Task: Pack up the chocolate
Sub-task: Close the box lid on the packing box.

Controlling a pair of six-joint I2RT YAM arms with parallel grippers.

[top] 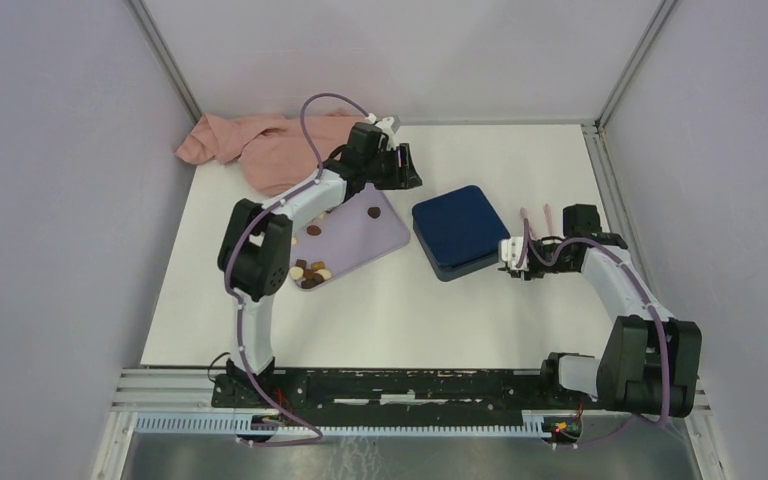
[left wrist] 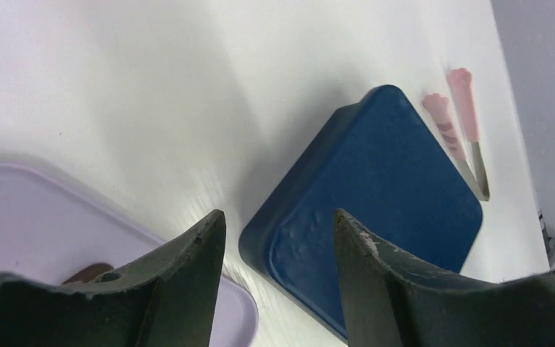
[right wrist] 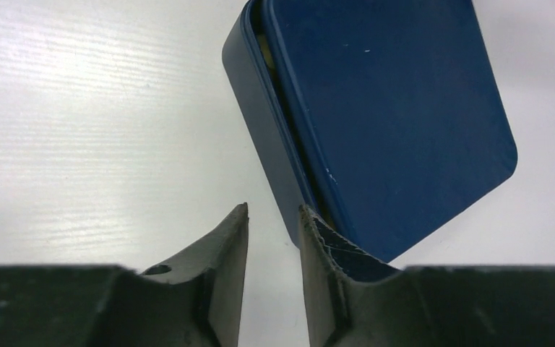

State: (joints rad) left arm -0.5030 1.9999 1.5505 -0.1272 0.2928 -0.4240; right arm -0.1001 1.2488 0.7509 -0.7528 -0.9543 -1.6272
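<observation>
here, on the white worktop [top: 400, 310], a dark blue box [top: 460, 230] sits between the two arms, its lid on but not fully shut, while loose chocolates [top: 309, 272] lie on the lilac tray [top: 360, 238] to its left, most bunched at the tray's near corner and two or three apart farther back. the left hand [top: 400, 168] hovers over the tray's far corner, fingers parted and holding nothing, with the box just to its right. the right hand [top: 516, 256] hovers at the box's near-right corner, its fingers narrowly parted and empty, one fingertip [right wrist: 311, 224] close to the box wall. a pair of pink-tipped tongs [left wrist: 462, 130] lies beyond the box on the right. a pink cloth [top: 260, 145] is bunched at the back left. the right hand is judged the nearer to the box, the left to the chocolates.
</observation>
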